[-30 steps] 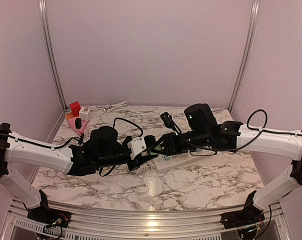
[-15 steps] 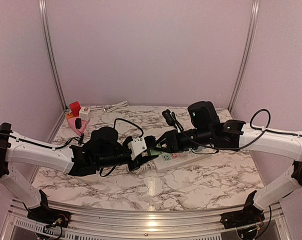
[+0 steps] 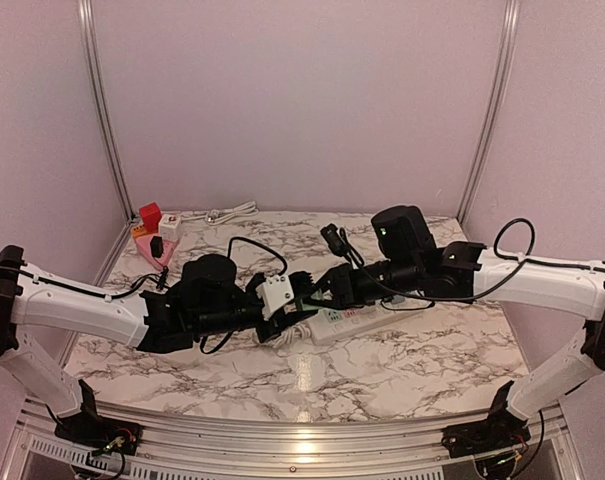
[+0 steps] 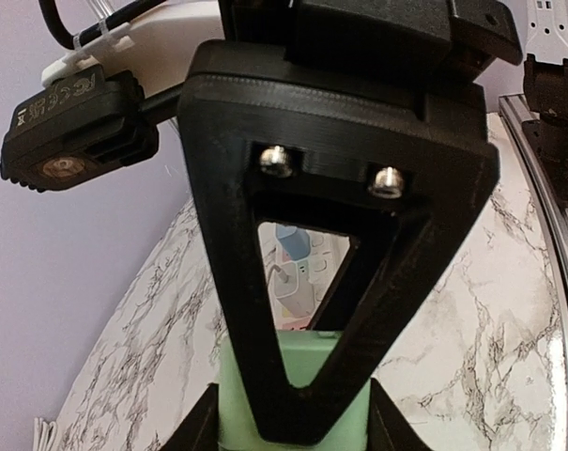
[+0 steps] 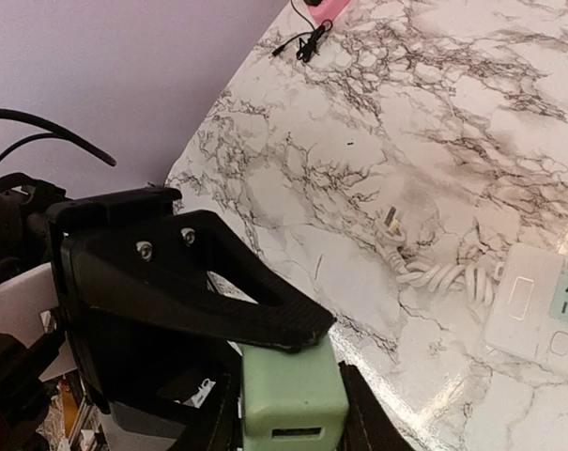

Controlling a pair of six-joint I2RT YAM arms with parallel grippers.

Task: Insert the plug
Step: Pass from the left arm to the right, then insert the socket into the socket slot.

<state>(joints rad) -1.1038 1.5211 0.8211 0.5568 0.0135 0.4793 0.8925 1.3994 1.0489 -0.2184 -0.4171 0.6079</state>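
Two claws meet tip to tip over the middle of the worktop, both on one green plug. Left claw: narrowly parted, clenched on the plug's sides. Right claw: equally narrow, fingers pressed against the plug from the opposite end. The plug is held off the worktop, just beside the white strip, whose cord lies coiled alongside. Far left corner: pink box.

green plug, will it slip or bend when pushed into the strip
Probably rigid: the green plug looks like a solid boxy block. Its flat sides should hold well, though the smooth faces might slip under a hard push.
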